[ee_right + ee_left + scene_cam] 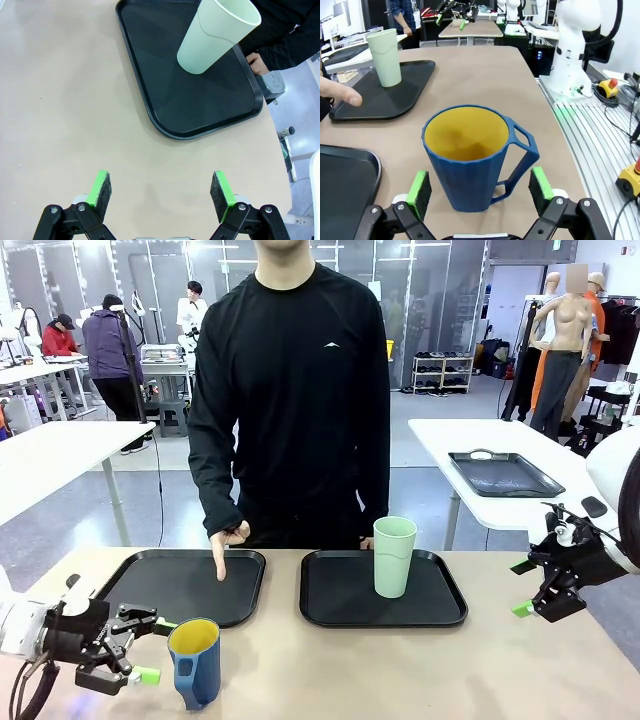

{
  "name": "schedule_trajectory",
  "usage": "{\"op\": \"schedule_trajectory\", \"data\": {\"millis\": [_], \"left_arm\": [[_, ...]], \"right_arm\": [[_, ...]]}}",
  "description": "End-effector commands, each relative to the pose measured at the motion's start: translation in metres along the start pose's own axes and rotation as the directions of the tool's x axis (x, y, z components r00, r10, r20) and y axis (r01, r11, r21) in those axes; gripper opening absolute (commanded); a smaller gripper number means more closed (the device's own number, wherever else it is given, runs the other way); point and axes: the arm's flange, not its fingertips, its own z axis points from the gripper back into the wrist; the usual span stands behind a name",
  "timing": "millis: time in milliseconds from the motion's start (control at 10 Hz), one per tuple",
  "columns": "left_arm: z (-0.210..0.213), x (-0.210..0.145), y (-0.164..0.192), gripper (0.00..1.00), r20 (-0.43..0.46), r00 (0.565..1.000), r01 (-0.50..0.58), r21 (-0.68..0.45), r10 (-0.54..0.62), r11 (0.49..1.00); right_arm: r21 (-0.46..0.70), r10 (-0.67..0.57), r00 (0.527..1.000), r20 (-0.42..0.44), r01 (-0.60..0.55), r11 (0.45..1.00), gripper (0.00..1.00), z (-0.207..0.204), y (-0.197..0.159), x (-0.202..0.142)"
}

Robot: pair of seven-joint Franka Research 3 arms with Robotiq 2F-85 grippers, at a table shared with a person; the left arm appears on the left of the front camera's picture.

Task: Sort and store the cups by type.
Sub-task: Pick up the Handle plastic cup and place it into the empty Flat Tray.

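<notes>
- In the front view, look at the lower left of the frame: your left gripper (150, 649) sits low over the counter (400, 670), with its jaws spread wide.
- The blue mug (195, 662) stands upright on the counter at the bottom left, just beside that gripper. It is yellow inside.
- In the left wrist view, the blue mug (472, 156) fills the middle of the frame. It stands just ahead of the two green pads (418, 186), and neither pad touches it. Its handle points to the right of the frame.
- Your left gripper (480, 189) holds nothing.
- The green tumbler (393, 556) stands upright on the right black tray (330, 605), a little right of the middle of the front view.
- In the right wrist view, the green tumbler (215, 36) is at the top of the frame, on the tray's (200, 110) far part.
- Your right gripper (521, 588) hangs at the right edge of the front view, above the counter and well apart from the tumbler.
- In its own view, the right gripper (161, 192) is spread wide at the bottom of the frame, with bare counter between the pads.
- The left black tray (165, 585) lies at the middle left of the front view.
- The person's hand (227, 542) points one finger down at that tray.
</notes>
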Motion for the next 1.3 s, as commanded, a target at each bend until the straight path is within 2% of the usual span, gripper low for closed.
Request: {"op": "schedule_trajectory", "data": {"millis": [0,500,1200], "left_arm": [[0.001,0.0,-0.006,1.0,0.021,1.0,0.002,-0.018,-0.002,1.0],[-0.008,-0.013,0.012,1.0,-0.038,0.999,0.002,0.001,-0.002,1.0],[-0.039,-0.016,0.024,1.0,-0.007,1.0,-0.005,-0.026,0.004,1.0]], "right_arm": [[-0.001,-0.001,1.0,0.0,0.001,1.0,1.0,-0.002,-0.002,-0.001],[-0.001,-0.001,1.0,0.0,0.001,1.0,1.0,-0.002,-0.002,-0.001],[-0.001,-0.001,1.0,0.0,0.001,1.0,1.0,-0.002,-0.002,-0.001]]}}
